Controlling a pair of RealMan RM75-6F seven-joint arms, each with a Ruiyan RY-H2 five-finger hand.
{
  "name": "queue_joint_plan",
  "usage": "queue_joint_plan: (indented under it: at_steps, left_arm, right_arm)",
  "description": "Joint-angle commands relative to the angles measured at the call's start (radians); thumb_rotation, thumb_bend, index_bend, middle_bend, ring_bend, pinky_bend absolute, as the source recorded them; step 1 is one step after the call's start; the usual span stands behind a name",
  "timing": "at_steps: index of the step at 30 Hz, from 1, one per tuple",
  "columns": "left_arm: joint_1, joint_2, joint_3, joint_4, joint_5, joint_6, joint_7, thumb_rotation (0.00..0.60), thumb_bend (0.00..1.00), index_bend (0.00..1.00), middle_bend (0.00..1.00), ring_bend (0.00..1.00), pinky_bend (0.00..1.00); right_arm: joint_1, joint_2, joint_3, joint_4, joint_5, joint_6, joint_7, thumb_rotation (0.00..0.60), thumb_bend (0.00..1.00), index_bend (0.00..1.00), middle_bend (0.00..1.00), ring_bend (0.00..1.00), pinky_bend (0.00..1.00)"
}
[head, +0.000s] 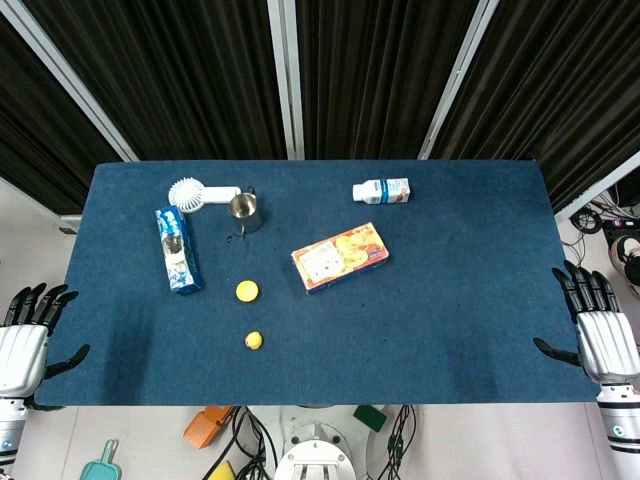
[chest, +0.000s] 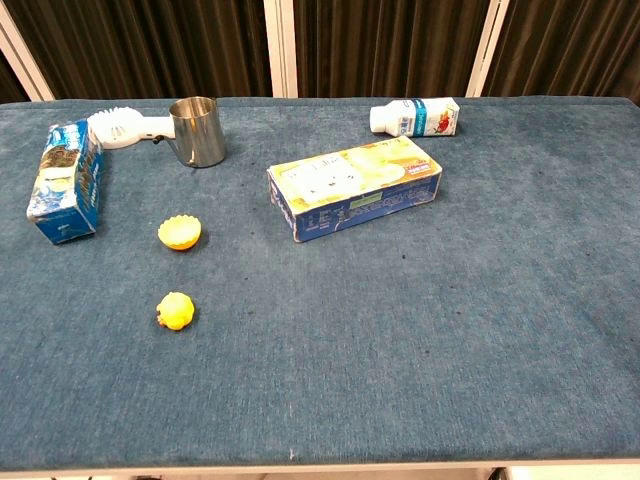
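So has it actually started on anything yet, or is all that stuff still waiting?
Nothing looks begun. The left hand and right hand sit open off the table's side edges, holding nothing. The yellow box, blue carton, metal cup, bottle, white handheld fan and two small yellow pieces lie untouched.

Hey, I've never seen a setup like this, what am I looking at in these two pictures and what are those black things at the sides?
Those are a robot's two mechanical hands, the left hand and the right hand, both open at the table's ends, holding nothing. The head view looks down from above; the chest view looks across the blue table from lower down and shows no hands. On the table lie a blue packet, a white handheld fan, a steel cup, a small bottle on its side, an orange box and two small yellow pieces.
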Motion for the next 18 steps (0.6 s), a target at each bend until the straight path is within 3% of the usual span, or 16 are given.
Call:
queue_joint_plan:
  at_steps: [1, 6, 11, 18]
  left_arm:
    - [0.002, -0.001, 0.0, 0.001, -0.003, -0.001, -0.001, 0.6, 0.2, 0.18, 0.11, 0.05, 0.0]
    - [-0.002, -0.005, 0.001, -0.003, 0.009, -0.001, -0.001, 0.6, 0.2, 0.18, 0.11, 0.05, 0.0]
    - [-0.047, -0.025, 0.011, -0.015, 0.088, -0.031, 0.006, 0.6, 0.2, 0.19, 0.11, 0.05, 0.0]
    - [-0.191, -0.109, 0.023, -0.009, 0.189, -0.207, 0.02, 0.6, 0.2, 0.26, 0.12, 0.05, 0.0]
  right_arm:
    - [0.004, 0.002, -0.003, -0.003, -0.002, -0.009, -0.002, 0.6, 0.15, 0.0, 0.04, 0.0, 0.06]
    - [0.004, 0.009, -0.006, -0.007, -0.009, -0.008, 0.006, 0.6, 0.15, 0.0, 0.04, 0.0, 0.06]
    - [-0.007, 0.015, -0.005, -0.003, -0.018, 0.02, 0.015, 0.6, 0.15, 0.0, 0.04, 0.0, 0.06]
    - [-0.025, 0.018, -0.01, -0.005, -0.03, 0.054, 0.013, 0.6, 0.15, 0.0, 0.04, 0.0, 0.06]
